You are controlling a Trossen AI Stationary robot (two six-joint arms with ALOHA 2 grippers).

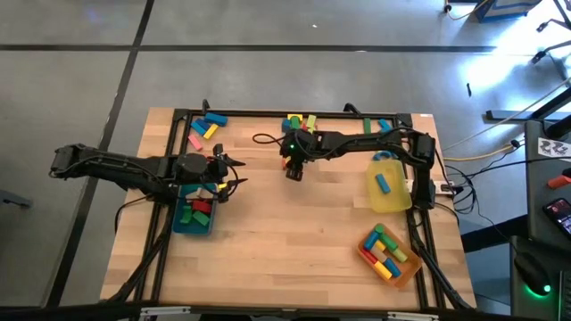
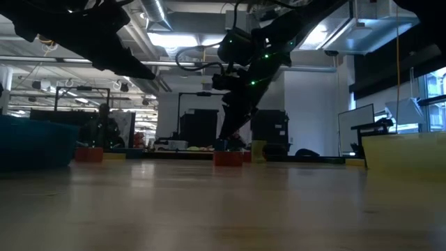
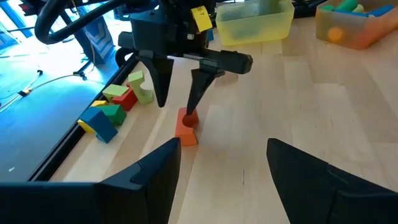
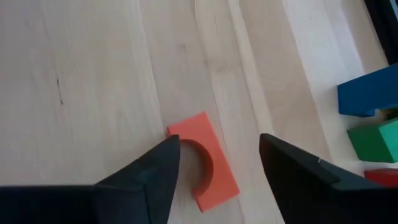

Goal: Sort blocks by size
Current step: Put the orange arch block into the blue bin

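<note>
— Where's the red arch block (image 4: 203, 163)?
— Flat on the bare wood near the table's far edge, arch cut-out facing sideways, right below the right gripper (image 3: 180, 93). Just beside a loose cluster of blocks (image 3: 115, 106) in green, red, blue and yellow, along the black rail.
— Held?
— No. Fingers (image 3: 200, 84) spread apart, one either side above the arch, tips close to it but not clamped; can't tell whether one tip touches. Nothing gripped.
— And the left gripper (image 1: 230, 174)?
— Partly open, empty, over the table's left side next to the teal tray (image 1: 194, 223), pointing across at the arch. Some red and green pieces in that tray.
— Farther out?
— Second loose group of blocks (image 1: 205, 127) at the far-left corner. Yellow tray (image 1: 393, 196) on the right with a blue piece inside, orange tray (image 1: 397, 267) nearer the front right with several mixed colours.
</note>
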